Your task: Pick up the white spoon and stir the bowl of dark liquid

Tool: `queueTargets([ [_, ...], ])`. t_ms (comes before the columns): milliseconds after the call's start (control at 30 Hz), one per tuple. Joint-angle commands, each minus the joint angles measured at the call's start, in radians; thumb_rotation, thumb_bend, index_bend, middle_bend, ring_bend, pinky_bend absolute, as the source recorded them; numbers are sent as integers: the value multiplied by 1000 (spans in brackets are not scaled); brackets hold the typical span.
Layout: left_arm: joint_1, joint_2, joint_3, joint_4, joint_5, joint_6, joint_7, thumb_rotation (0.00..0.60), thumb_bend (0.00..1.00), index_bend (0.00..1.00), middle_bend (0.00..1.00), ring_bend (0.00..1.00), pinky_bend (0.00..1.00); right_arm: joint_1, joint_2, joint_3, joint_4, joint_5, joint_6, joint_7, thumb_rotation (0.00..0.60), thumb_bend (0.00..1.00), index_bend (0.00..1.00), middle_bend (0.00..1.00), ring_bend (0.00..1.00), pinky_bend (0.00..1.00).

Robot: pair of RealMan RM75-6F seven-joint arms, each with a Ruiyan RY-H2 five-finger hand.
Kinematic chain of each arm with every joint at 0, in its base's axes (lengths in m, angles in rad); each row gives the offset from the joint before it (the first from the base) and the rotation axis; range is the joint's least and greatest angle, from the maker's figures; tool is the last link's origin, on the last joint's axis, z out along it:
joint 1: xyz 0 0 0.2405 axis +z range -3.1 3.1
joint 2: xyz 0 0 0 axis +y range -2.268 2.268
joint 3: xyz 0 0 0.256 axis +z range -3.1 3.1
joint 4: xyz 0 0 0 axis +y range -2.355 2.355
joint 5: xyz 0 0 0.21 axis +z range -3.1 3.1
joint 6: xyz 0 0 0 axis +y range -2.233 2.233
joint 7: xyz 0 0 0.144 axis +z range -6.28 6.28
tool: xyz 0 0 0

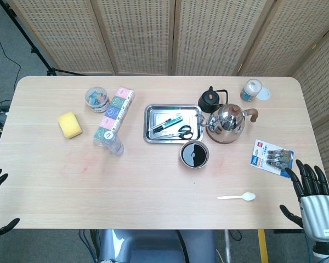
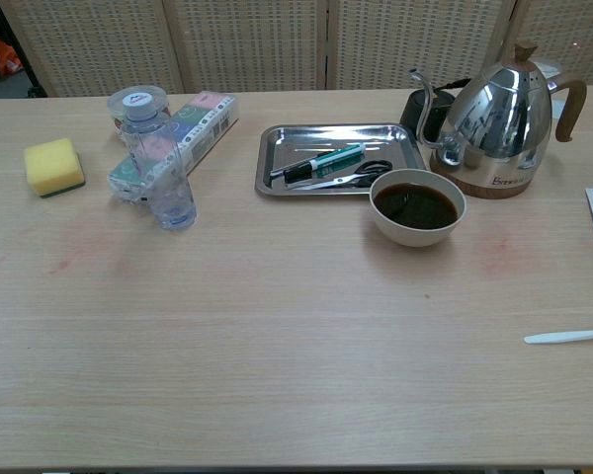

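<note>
White plastic spoon (image 1: 237, 196), light, stiff, flat on the counter (image 1: 153, 186) lower right; I'd pinch its handle, right hand (image 1: 313, 197) spread empty.

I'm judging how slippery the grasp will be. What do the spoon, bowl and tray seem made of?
White spoon: probably plastic, thin, matte, uniformly white.
Bowl: likely glazed ceramic, thick pale rim with a soft sheen.
Tray: apparently stainless steel, silvery and reflective.

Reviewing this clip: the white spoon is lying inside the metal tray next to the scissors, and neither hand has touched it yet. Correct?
Not quite. The white spoon lies on the bare table, near the right hand, not in the metal tray with the scissors; the head view shows it. Neither hand touches it.
</note>
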Motion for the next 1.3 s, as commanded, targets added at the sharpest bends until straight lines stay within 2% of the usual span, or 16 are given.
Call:
queueTargets([
  [33, 1, 1, 0, 0, 1, 1, -2, 600, 6, 0, 0, 0, 0, 0, 1, -1, 0, 0, -1, 1, 600, 0, 125, 0, 0, 0],
  [267, 4, 3, 2, 5, 5, 8, -13, 600, 5, 0, 0, 0, 0, -4, 2, -5, -2, -7, 4, 5, 600, 0, 162, 0, 0, 0],
  [467, 0, 2, -1, 1, -1, -1, -8, 600, 6, 0, 0, 0, 0, 16, -11, -16, 14, -20, -35, 28, 600, 10, 286, 0, 0, 0],
  [600, -2, 3, -4, -6, -11, -7, -3, 600, 6, 0, 0, 0, 0, 51, -34, -20, 46, -20, -96, 55, 600, 93, 396, 0, 0, 0],
  [733, 4, 6, -7, -5, -19, 6, -18, 600, 7, 0, 0, 0, 0, 96, -72, -23, 88, -8, -173, 98, 600, 197, 463, 0, 0, 0],
  [867, 2, 9, -8, -4, -19, 4, -26, 600, 6, 0, 0, 0, 0, 151, -107, -26, 124, 1, -269, 111, 600, 257, 492, 0, 0, 0],
  [1300, -8, 18, -14, -9, -44, -17, -42, 600, 7, 0, 0, 0, 0, 243, -246, -25, 166, 80, -452, -2, 600, 265, 511, 0, 0, 0],
])
